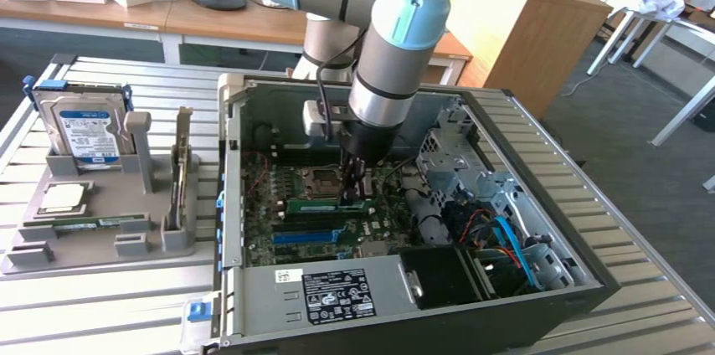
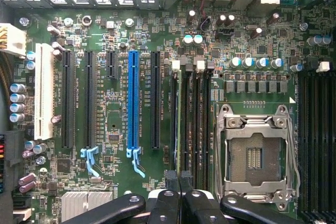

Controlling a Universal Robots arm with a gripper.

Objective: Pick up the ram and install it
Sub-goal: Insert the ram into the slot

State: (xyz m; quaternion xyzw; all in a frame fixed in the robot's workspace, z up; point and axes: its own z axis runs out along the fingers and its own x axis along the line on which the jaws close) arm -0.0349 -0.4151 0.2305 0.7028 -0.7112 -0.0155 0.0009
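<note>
Slatted tabletop [image 1: 100, 305] is occupied by an open computer case [image 1: 447, 334]; inside, the gripper [image 1: 357, 196] fingers [image 2: 172, 182] are closed, seemingly pinching the ram [image 1: 318, 203], which is stood in a motherboard [image 2: 110, 182] slot.

glossy blue plastic slot [image 2: 133, 98]

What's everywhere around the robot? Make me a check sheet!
Surface: slatted metal table, holding an open computer case.
Job's things: the ram stands edge-on in the motherboard.
Clutter: hard drive and processor chip on a grey holder.
Grippers: the gripper, jaws shut, over the ram's end.
Cables: red and blue cables inside the case.
Surroundings: wooden desks behind.
</note>
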